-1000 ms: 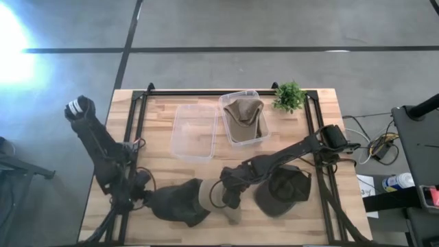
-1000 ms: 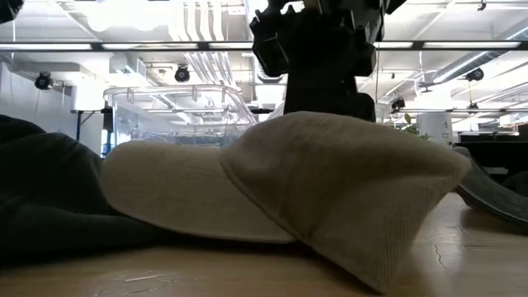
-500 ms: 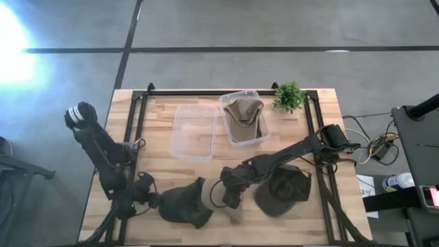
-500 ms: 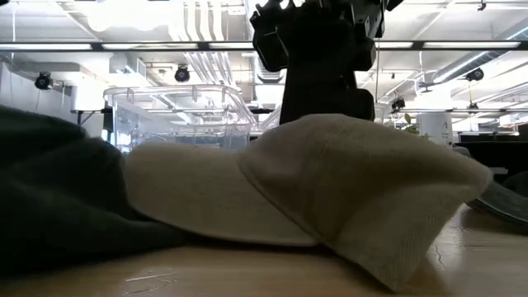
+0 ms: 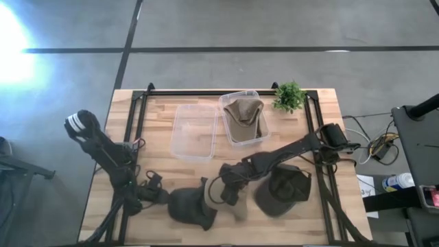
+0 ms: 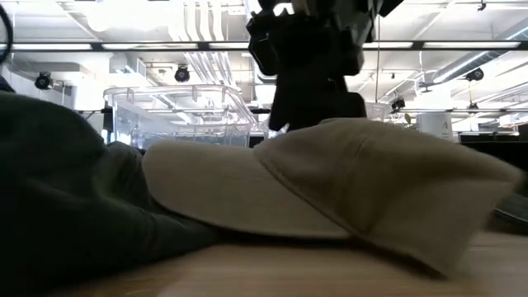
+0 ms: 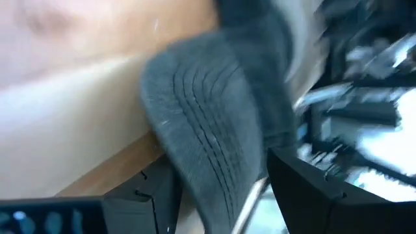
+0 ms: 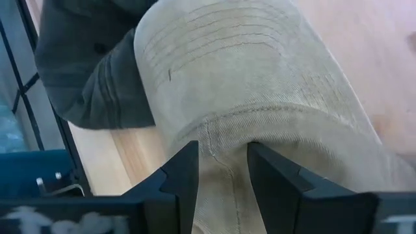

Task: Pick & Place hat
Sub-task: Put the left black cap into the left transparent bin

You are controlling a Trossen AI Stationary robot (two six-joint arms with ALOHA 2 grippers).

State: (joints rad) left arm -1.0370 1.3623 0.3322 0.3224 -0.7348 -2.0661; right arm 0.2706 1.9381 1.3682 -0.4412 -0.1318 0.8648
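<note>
A beige cap (image 5: pixel 236 210) lies near the table's near edge, with its brim (image 6: pixel 223 194) pointing toward the left. A dark grey cap (image 5: pixel 190 206) sits against it on the left and lies partly under that brim. My left gripper (image 5: pixel 162 197) is shut on the dark cap (image 7: pixel 214 143), reaching in from the left. My right gripper (image 5: pixel 230 195) stands over the beige cap (image 8: pixel 247 84) and is shut on it. A second dark cap (image 5: pixel 282 189) rests flat on the table to the right. My left gripper pinches the dark grey cap's brim (image 7: pixel 224 185) between its two fingers (image 7: pixel 140 195), coming in low from the table's left; the cap rests on the table. My right gripper pinches a fold of the beige cap's crown (image 8: pixel 224 153) between its two fingers (image 8: pixel 182 175), from above and pointing down. The cap's lower edge lies on the table.
An empty clear bin (image 5: pixel 194 130) and a clear bin (image 5: pixel 230 137) holding a tan hat (image 5: pixel 243 115) stand toward the far edge. A small green plant (image 5: pixel 289 96) is at the far right. Black frame rails (image 5: pixel 130 137) run along both sides.
My left gripper has moved toward the table's right along the near edge, sliding the dark grey cap with it against and under the beige cap's brim. The beige cap has shifted slightly right. My right gripper has stayed on the crown.
</note>
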